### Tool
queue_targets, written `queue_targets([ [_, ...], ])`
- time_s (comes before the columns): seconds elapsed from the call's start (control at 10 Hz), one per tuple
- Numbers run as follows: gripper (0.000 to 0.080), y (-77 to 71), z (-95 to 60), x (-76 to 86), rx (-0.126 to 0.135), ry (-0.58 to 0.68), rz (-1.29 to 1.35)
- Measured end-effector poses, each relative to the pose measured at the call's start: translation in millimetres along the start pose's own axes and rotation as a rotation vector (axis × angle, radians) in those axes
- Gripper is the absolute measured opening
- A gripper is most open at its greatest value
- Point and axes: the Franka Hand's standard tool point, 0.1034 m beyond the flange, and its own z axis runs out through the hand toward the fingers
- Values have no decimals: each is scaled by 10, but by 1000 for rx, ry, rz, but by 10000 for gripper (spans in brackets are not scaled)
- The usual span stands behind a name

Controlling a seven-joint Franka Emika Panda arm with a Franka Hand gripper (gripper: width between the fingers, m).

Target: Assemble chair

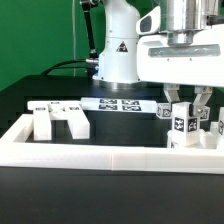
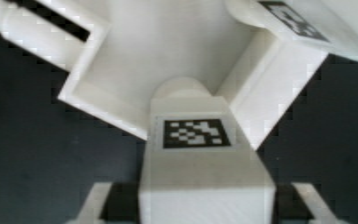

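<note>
A: Chair pieces (image 1: 57, 120) are noted loose inside the rail (image 1: 110, 158), toward its end on the exterior view's left. Nothing there is judged to be joined yet. One tagged block (image 1: 183, 125) is held upright near the rail's corner on the exterior view's right.

B: State of the jaws?

A: The gripper (image 1: 187, 112) is partly closed on the block. In the wrist view the fingers (image 2: 105, 205) are seen on either side of it, with its tag (image 2: 197, 132) turned to the camera.

B: What is met beyond the block?

A: A larger white slab (image 2: 149, 70), on which a second tag (image 2: 297, 20) is carried. Whether the block's far end is touching it or only just beside it cannot be told.

B: Step in hand?

A: Judged, not observed: the block is being turned to screw it into the slab. Seating cannot be confirmed.

B: How is it to be done well?

A: The grip is to be held firm and square, so the block is not twisted between the fingers. The block is to be kept square to the slab before any turn is given. The turn is to be slow and even, without tilt. The rail may be used as a backstop, so the slab is not shoved away. Risks noted: the slab sliding off, or the block jamming at an angle.
</note>
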Motion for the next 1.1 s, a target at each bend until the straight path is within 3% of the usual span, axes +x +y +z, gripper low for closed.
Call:
queue_targets([
  [0.5,291,1,4,-25,1,-14,373],
  [0.8,300,-1,5,-29,2,-14,332],
  [1.0,605,-4,3,-29,3,-14,233],
  [1.1,605,-4,2,-27,4,-12,94],
])
